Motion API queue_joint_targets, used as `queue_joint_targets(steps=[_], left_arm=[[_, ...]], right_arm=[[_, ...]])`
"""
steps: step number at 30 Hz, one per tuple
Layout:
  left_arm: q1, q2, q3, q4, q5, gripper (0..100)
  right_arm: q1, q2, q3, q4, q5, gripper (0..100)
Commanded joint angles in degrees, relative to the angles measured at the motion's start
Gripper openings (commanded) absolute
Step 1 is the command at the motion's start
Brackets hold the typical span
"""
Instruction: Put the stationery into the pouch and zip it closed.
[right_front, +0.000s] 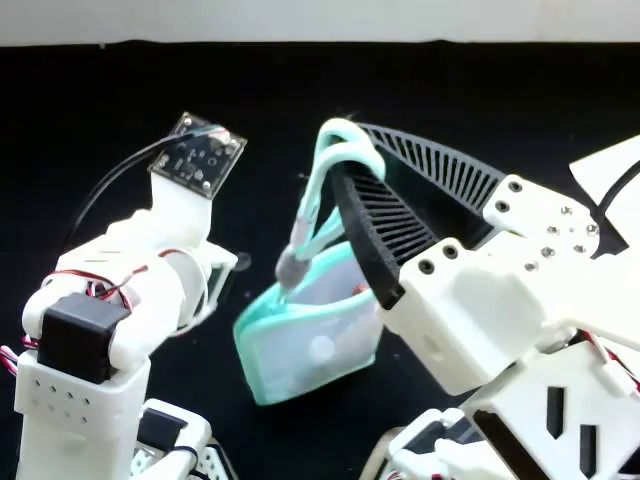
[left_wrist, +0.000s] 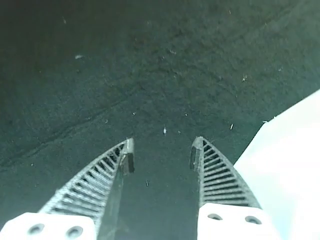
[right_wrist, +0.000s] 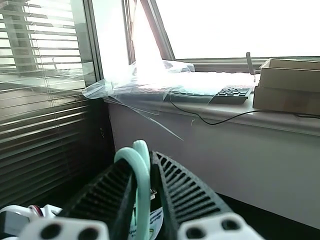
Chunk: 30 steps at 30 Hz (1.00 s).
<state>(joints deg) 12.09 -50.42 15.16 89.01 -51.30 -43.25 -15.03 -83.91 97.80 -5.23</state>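
Right now, in the high view, my right end effector (right_front: 352, 146) is up high and pinched tight on the mint-green loop strap (right_front: 316, 175) of the soft mint-green pouch with see-through sides (right_front: 310, 345). The strap runs down from the black ribbed fingers (right_front: 385, 235) to a small grey piece (right_front: 290, 266) at the top of the pouch. The pouch hangs tilted under the strap, in the middle of the black cloth desk (right_front: 120, 90), between my two arms. I cannot tell if its bottom touches the desk, and I cannot tell if its zip is open or shut.

My right wrist view says the same thing up close. The strap sits between the two fingers, and they press on it from both sides.

My white left arm (right_front: 110, 300) stands beside the pouch but apart from it. In its own wrist view the left end effector (left_wrist: 161, 155) hangs over the bare desk with its two fingers wide apart and nothing between them. The pouch, washed out white by the light, is near it, off to one side.

Past the right end effector I see the room — grey window blinds (right_wrist: 35, 75), a clear plastic sheet (right_wrist: 140, 80), a black keyboard (right_wrist: 231, 93) and brown cardboard boxes (right_wrist: 290, 85), the last three up on a white ledge (right_wrist: 225, 145).
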Motion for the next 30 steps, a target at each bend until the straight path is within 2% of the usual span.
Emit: queue_joint_targets(steps=[1, 7, 11, 14, 18, 20, 30], left_arm=[[0.7, -0.2, -5.0, 5.0, -0.6, 20], [0.7, -0.2, -19.8, 11.7, -0.5, 20], [-1.4, -0.7, -24.2, 12.0, -0.4, 20], [-1.9, -4.1, -23.5, 12.2, -0.8, 20], [-1.8, -11.1, -22.0, 12.2, -6.8, 20], [-1.4, -13.8, -21.1, 12.3, -7.4, 20], [10.1, -20.6, -10.9, 12.3, -7.4, 20]], right_arm=[[-0.2, 0.0, -0.7, -0.7, -0.4, 0.8], [-0.2, 0.0, -0.7, -0.2, 1.4, 0.8], [-0.2, -0.1, -0.7, -0.2, 1.5, 0.8], [-0.2, 0.1, -0.6, -0.2, 1.5, 0.8], [-0.2, 0.1, -0.5, 0.0, 1.5, 0.8], [-0.2, 0.1, -0.5, 0.6, 1.5, 0.8], [-0.1, 7.2, -1.0, 0.7, 1.3, 0.8]])
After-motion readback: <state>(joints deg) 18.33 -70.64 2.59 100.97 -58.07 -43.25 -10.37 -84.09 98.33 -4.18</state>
